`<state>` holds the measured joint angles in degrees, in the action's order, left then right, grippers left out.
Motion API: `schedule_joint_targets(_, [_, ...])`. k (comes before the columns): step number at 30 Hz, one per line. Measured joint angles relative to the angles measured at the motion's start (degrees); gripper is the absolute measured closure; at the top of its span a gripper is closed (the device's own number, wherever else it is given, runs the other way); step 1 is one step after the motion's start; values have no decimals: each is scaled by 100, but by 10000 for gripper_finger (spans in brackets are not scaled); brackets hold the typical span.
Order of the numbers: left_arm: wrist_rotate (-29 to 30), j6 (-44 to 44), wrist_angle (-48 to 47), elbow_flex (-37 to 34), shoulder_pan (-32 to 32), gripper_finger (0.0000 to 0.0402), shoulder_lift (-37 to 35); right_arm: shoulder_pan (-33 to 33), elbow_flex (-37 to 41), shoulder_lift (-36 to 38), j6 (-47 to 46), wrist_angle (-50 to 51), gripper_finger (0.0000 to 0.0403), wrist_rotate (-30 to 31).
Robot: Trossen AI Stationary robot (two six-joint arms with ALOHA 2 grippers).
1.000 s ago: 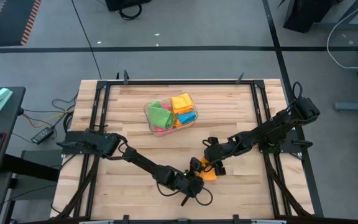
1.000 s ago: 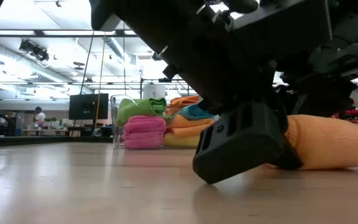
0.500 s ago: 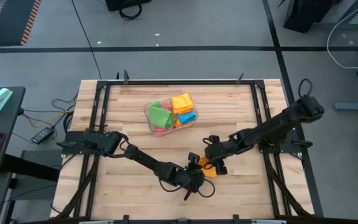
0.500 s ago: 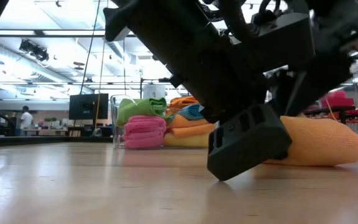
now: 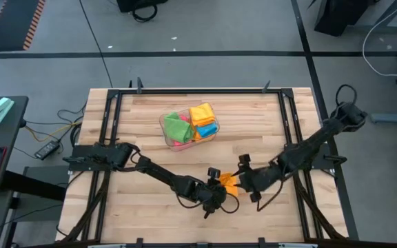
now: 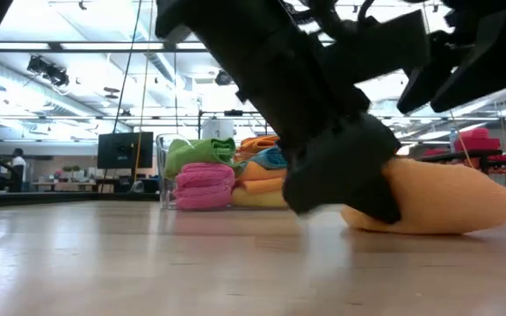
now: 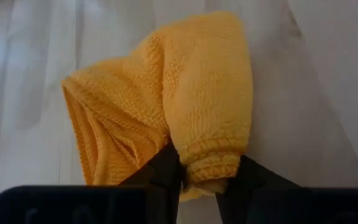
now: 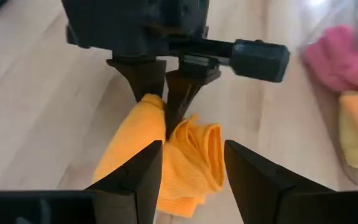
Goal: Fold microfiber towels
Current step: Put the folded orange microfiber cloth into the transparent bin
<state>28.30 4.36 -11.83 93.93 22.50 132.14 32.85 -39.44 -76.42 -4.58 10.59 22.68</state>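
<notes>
**One orange cloth pinned near the middle, four more colours waiting in the bin**

Just in front of the middle of the pale wooden table (image 5: 136,213): grips a small soft orange microfiber towel (image 7: 191,93) with the left gripper (image 7: 197,173), fingers closed tight on a rolled fold at the hem. Probably holds it there to anchor that fold, so the loose bulk lies bunched on the boards and does not slide.

Just beyond, facing it from the other side: hangs the right gripper (image 8: 192,168) over the same towel, fingers spread apart, gripping nothing, one finger over the flat flap and the other past the crumpled ridge. Seems poised to take the free side, so the cloth could be drawn out between two holds and laid over itself. Calls for a low, careful bite, since a pile this soft is likely to slump.

Farther back, toward the far edge and well apart from both arms: keeps the rest of the set in a clear rectangular plastic bin (image 5: 163,126), namely a green towel (image 5: 176,127), a yellow-orange towel (image 5: 201,113), a blue towel (image 5: 208,129) and a pink towel (image 6: 205,186). Leaves them stacked and out of the working patch, presumably for later turns. Folding of the orange one judged only just begun.
</notes>
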Motion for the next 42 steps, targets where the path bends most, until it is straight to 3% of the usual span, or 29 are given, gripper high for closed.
schedule_joint_targets(2, [-128,-132,-18,0,-26,324,-61,198,13,-181,-234,-201,216,332])
schedule_joint_targets(5, [-205,-257,-93,-5,-26,342,-163,382,13,-411,-275,-330,197,345])
schedule_joint_targets(9, [-258,-470,-226,-5,-22,355,-411,496,11,-474,-377,-453,146,341])
schedule_joint_targets(15, [-267,-735,-332,-2,-58,344,-608,523,11,-466,-212,-766,71,593])
schedule_joint_targets(23, [-267,-1093,-483,1,-188,354,-826,528,-71,-555,-276,-614,54,1082])
schedule_joint_targets(33, [-250,-1001,-399,2,-210,351,-1202,343,-68,-619,-429,-364,93,1244])
schedule_joint_targets(37, [-251,-975,-330,9,-208,350,-1268,303,-68,-619,-272,-481,140,1208])
schedule_joint_targets(42, [-247,-1000,-311,9,-208,325,-1274,282,-68,-570,-162,-494,227,1190])
